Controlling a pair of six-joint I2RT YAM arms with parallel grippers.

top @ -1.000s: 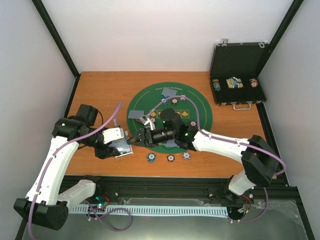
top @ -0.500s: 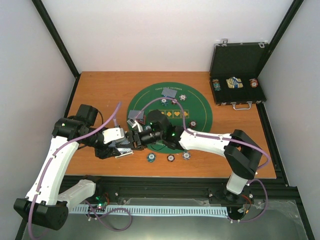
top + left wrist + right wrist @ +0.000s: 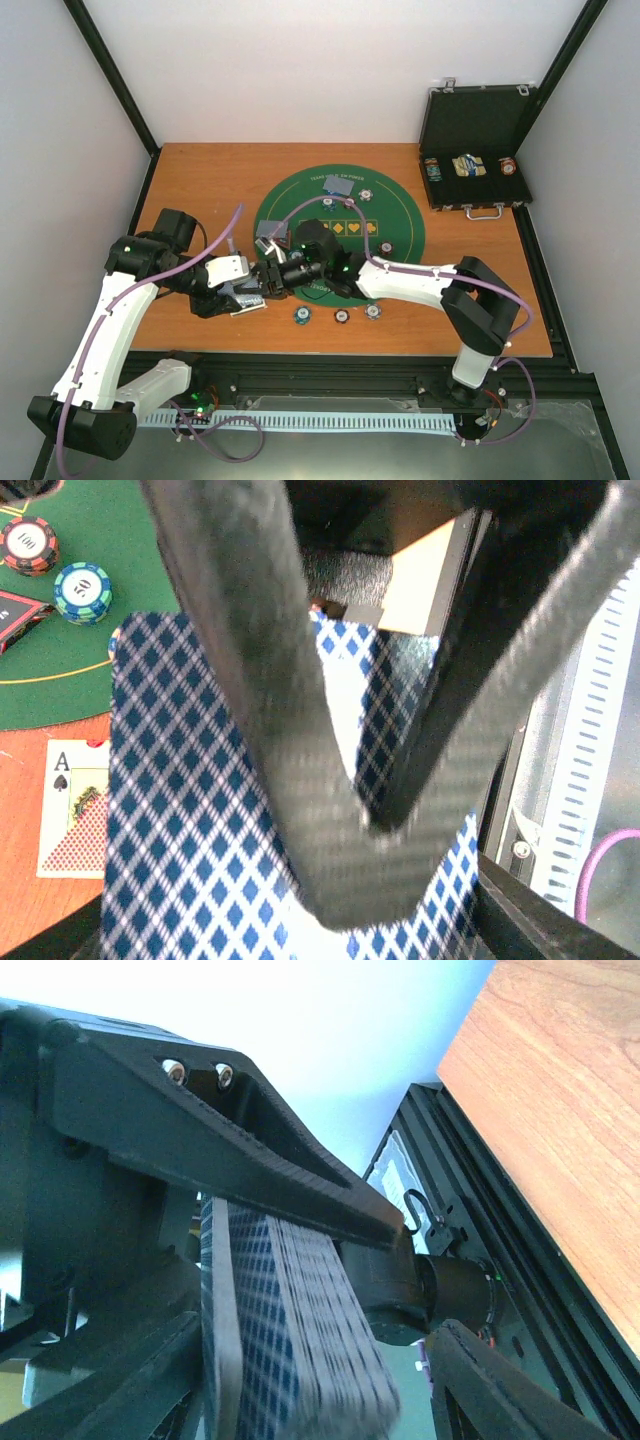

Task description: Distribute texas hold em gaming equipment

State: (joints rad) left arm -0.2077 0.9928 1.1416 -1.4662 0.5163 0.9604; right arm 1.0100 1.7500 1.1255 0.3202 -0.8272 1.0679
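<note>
The deck of cards (image 3: 180,780), blue diamond pattern on the backs, is off the bench (image 3: 200,180), held well above its left front part beside the round green mat (image 3: 400,215). My left hand (image 3: 243,293) is clenched on it. In the left wrist view one V-shaped dark finger of my right hand crosses the top card's back.

My right hand (image 3: 268,283) stretches across from the mat side and meets the deck end-on. Its jaws are spread. In the right wrist view the deck's striped edge stands between them, close to the one on the picture's left and with a gap to the other.

My judgement of the risks:
- If the right hand closes this deep, it may pinch several cards rather than one and drag a clump out.
- If the left hand's grip is too firm, the pulled card may bend; if too loose, the deck could fan and spill.
- The two hands are nearly touching, so a small misaligned move could knock them together.

An ace of spades (image 3: 72,805) lies face up on the wood below the deck. Striped chips (image 3: 342,316) sit along the mat's near edge. A black case (image 3: 475,150) stands open at the far right corner
</note>
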